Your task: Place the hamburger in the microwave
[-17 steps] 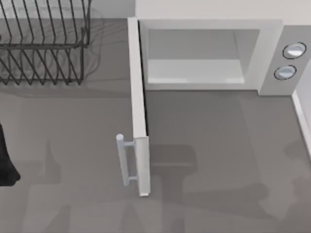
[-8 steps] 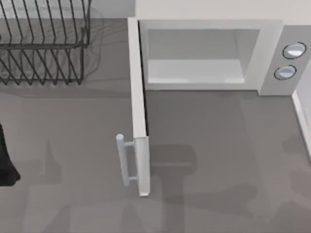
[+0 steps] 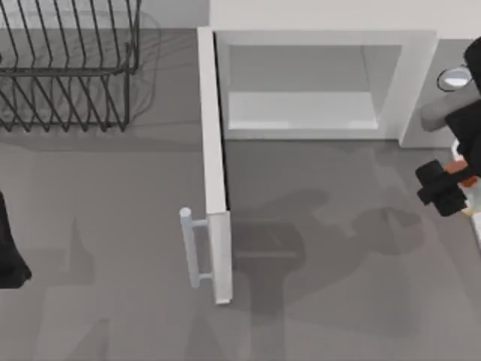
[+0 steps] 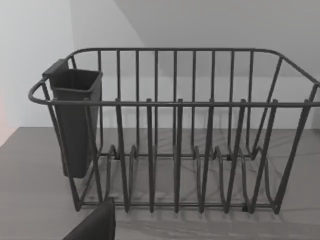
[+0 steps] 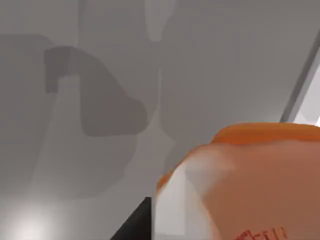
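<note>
The grey bench [image 3: 113, 226] carries the white microwave [image 3: 316, 83], its door [image 3: 214, 173] swung fully open toward the front, and the black wire dish rack [image 3: 68, 68] at far left. The right gripper [image 3: 449, 180] hangs at the bench's right edge, below the microwave knobs, fingers closed around the orange hamburger [image 5: 250, 175]. The left arm [image 3: 9, 248] sits parked at the left edge; its finger state cannot be told

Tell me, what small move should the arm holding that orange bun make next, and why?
Probably carry it toward the top view's left, to the open cavity. The right gripper sits at the table's right edge with the hamburger in its grasp, the microwave door stands wide open, and the left arm stays parked at the left edge.
</note>
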